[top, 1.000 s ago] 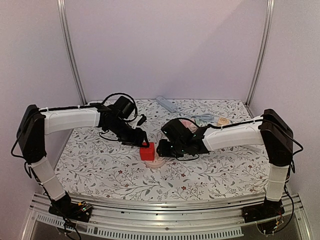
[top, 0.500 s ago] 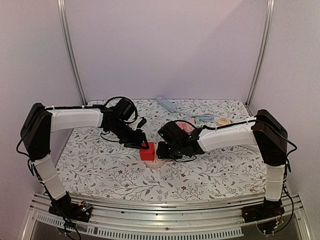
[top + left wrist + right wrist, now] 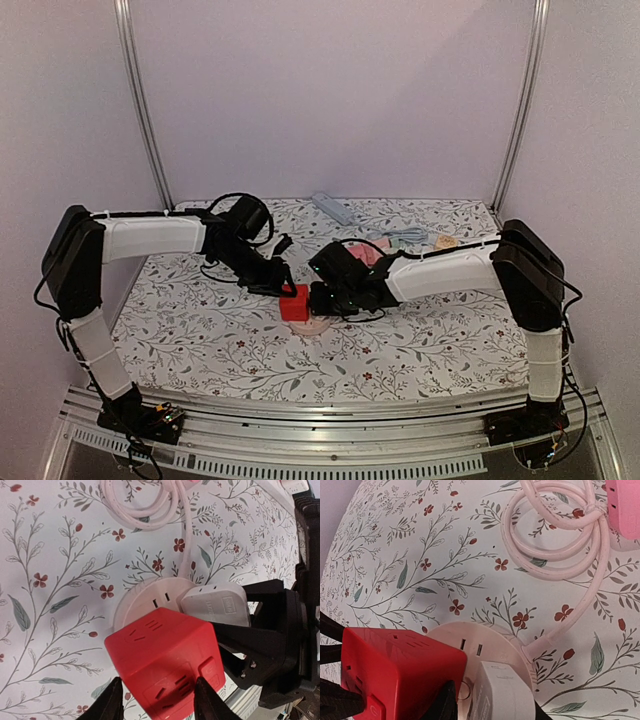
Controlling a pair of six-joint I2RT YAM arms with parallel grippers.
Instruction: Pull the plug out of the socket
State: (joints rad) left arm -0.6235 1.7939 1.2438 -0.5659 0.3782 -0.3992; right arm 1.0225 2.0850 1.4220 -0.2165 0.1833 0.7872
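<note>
A round white socket base (image 3: 316,325) lies mid-table, also in the left wrist view (image 3: 142,602) and the right wrist view (image 3: 490,637). A red cube plug (image 3: 294,303) (image 3: 165,660) (image 3: 395,665) and a white plug (image 3: 215,605) (image 3: 505,695) sit in it side by side. My left gripper (image 3: 284,289) (image 3: 157,702) is shut on the red cube, one finger on each side. My right gripper (image 3: 320,298) (image 3: 492,711) straddles the white plug, jaws open, with a small gap at the left finger.
The socket's pale pink cord (image 3: 555,535) (image 3: 150,505) coils on the floral cloth behind it, beside a pink block (image 3: 625,502). A white power strip (image 3: 332,208), a coiled grey cable (image 3: 405,237) and a small tan object (image 3: 446,242) lie at the back.
My right arm has moved left and brought its gripper up to the socket, around the white plug. My left gripper has stayed on the red cube.
</note>
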